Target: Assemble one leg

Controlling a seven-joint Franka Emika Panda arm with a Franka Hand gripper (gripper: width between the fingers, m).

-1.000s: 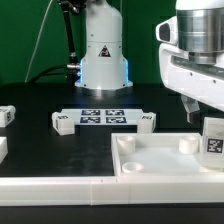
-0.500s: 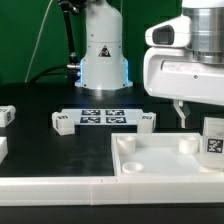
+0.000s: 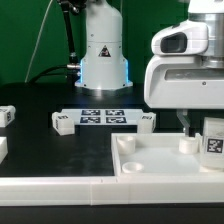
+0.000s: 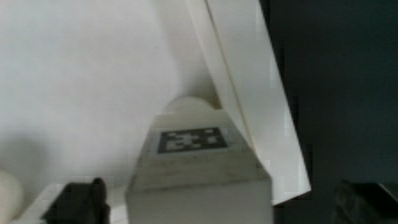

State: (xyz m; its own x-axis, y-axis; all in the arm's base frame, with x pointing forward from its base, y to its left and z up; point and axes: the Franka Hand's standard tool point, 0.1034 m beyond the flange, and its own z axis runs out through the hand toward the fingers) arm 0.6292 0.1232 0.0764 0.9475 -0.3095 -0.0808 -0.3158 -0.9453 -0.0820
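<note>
The leg [image 3: 212,137], a small white block with a black-and-white tag, stands at the far right of the large white tray panel [image 3: 150,172]. My gripper [image 3: 201,119] hangs over it, with one finger [image 3: 184,122] just to the leg's left in the exterior view. In the wrist view the leg [image 4: 196,150] sits between the two dark fingertips [image 4: 80,203], with gaps on both sides. My gripper [image 4: 222,205] is open and holds nothing. The tray panel's rim [image 4: 249,80] runs beside the leg.
The marker board [image 3: 100,116] lies mid-table in front of the robot base [image 3: 103,55]. Small white blocks stand at its two ends [image 3: 63,122] [image 3: 148,121]. Two more white parts sit at the exterior view's left edge [image 3: 7,115] [image 3: 2,148]. A round socket post [image 3: 186,145] rises in the tray.
My gripper has turned at about the same height, so its fingers now straddle the leg. The leg and the other parts have not moved.
</note>
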